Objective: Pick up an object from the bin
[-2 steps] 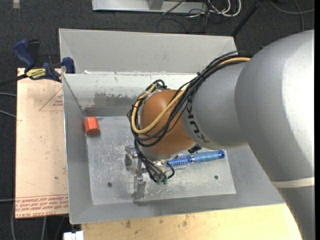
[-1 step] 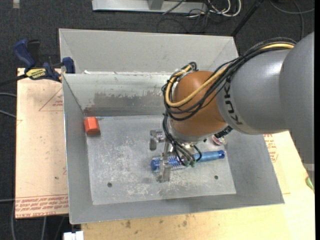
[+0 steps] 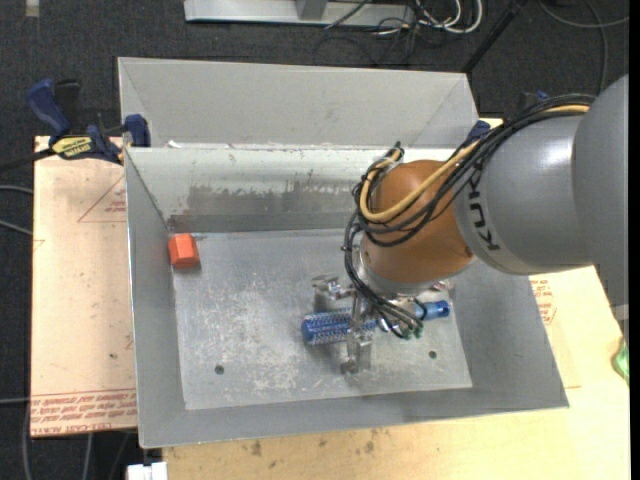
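Seen from above, the arm (image 3: 560, 193) reaches in from the right, its thick grey link ending in a rounded orange cover (image 3: 420, 223) with yellow and black cables (image 3: 385, 193) looped over its left side. Below the cover the gripper (image 3: 355, 350) is down close to the floor of the bin (image 3: 150, 298), in the front half and somewhat right of middle. A blue brush (image 3: 322, 329), a bristly bar with a handle, lies flat on the floor with its long side running left to right; this is the thing nearest the gripper. The gripper's metal parts stand partway along the brush, at its bristly head, touching it or just beside it, and I cannot tell which. Whether the gripper is open or closed cannot be told, since the cover and cables hide most of it, nor can I tell whether it has hold of the brush. Right of the bristles, past the gripper and under the edge of the cover, lies the brush's blue handle (image 3: 437, 310) with some black and white bits beside it; what these are is unclear. Well to the left of the brush and farther back, an orange block (image 3: 183, 251) sits against the foot of the bin's left wall, near the back corner. Behind the brush, the back wall carries a dark smudged band, and the floor around the brush is scratched and dull.
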`<state>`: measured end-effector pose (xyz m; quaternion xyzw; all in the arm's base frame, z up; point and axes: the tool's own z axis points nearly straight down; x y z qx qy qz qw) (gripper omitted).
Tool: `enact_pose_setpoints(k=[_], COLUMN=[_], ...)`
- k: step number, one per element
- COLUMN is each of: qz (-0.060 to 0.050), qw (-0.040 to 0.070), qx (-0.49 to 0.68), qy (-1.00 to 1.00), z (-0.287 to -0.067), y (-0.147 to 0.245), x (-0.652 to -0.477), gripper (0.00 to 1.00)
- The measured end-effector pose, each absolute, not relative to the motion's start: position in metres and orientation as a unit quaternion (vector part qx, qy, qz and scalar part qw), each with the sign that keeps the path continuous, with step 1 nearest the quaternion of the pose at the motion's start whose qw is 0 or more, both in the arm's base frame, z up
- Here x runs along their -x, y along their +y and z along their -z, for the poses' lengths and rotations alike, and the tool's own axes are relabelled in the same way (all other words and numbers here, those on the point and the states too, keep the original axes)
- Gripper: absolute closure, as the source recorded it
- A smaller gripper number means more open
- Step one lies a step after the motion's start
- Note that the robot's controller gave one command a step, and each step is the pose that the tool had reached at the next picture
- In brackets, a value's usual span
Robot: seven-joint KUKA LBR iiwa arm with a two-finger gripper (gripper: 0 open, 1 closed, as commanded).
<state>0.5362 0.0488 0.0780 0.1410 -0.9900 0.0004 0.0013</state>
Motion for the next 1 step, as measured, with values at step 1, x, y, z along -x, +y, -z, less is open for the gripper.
enact_pose_setpoints(k=[1], qz=[0.001], qw=[0.001], qx=[-0.142], qy=[-0.99], z=[-0.0787], y=[0.0512], x=[-0.5363], gripper=[1.0])
